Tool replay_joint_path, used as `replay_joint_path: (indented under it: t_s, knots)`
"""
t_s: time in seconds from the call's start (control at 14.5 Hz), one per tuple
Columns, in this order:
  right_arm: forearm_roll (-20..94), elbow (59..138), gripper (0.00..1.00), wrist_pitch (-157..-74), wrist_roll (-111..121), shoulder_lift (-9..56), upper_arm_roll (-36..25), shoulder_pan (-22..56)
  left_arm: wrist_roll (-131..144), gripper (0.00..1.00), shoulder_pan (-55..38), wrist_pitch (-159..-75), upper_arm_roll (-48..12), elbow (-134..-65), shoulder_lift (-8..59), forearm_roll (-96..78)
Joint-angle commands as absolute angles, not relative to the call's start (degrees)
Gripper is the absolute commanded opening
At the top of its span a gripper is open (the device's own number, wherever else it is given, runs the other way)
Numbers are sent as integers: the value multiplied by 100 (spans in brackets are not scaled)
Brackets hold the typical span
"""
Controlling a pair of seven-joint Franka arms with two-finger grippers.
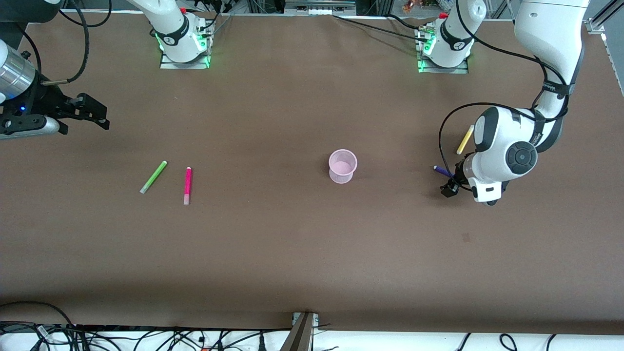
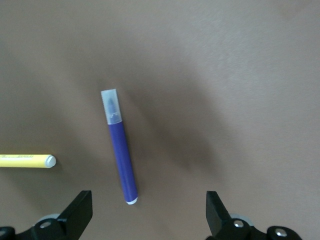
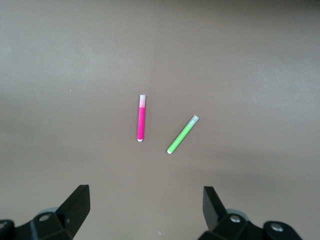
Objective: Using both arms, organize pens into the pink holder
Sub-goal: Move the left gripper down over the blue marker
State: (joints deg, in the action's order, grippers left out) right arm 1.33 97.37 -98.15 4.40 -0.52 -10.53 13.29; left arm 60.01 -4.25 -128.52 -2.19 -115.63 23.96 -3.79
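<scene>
Right tool [image 1: 97,117]: hung up in the air over the counter's [image 1: 292,243] right-arm end, black fingers spread wide, nothing between them; in the right wrist view [image 3: 145,212] both fingertips showed well apart with bare brown surface between.
Green pen [image 1: 154,176]: lime, slim, lying flat and slanted on the counter toward the right arm's end, pale cap at the end nearer the front camera; seen again in the right wrist view [image 3: 182,134].
Pink pen [image 1: 187,185]: magenta, lying flat just beside the green one, apart from it, whitish cap at its nearer end [image 3: 141,118].
Pink holder [image 1: 342,166]: pale, translucent, round cup with a flared rim, standing upright near the middle of the counter, well apart from every pen.
Purple pen [image 1: 442,170]: dark, lying flat under the left tool, only one end showing from the front; the left wrist view [image 2: 121,150] showed a clear frosted cap and a white butt.
Left tool [image 1: 449,189]: low over the purple pen, fingers open on either side, not touching it [image 2: 149,215].
Yellow pen [image 1: 465,139]: flat on the counter, farther from the front camera than the purple one; faint print on its barrel [image 2: 27,160], too small to read.
Counter: matte brown, finely grained.
</scene>
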Motion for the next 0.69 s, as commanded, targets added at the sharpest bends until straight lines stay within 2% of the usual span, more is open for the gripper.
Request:
replay_joint_path:
  t_s: [0.0, 0.14, 0.34, 0.62]
  knots:
    - [220, 9650, 100, -9809, 448, 18, -1046, 1318, 6135, 100, -457, -13270, -202, -12057, 2154, -404]
    - [220, 9650, 100, -9800, 457, 18, -1046, 1318, 6240, 100, -501, -13403, -202, -12190, 2153, -404]
    - [211, 9650, 100, -9773, 457, 26, -1055, 1310, 6240, 100, -536, -14148, -202, -12725, 2118, -404]
    - [202, 9642, 100, -9800, 457, 97, -1063, 1292, 6240, 100, -545, -14212, -202, -12823, 2118, -396]
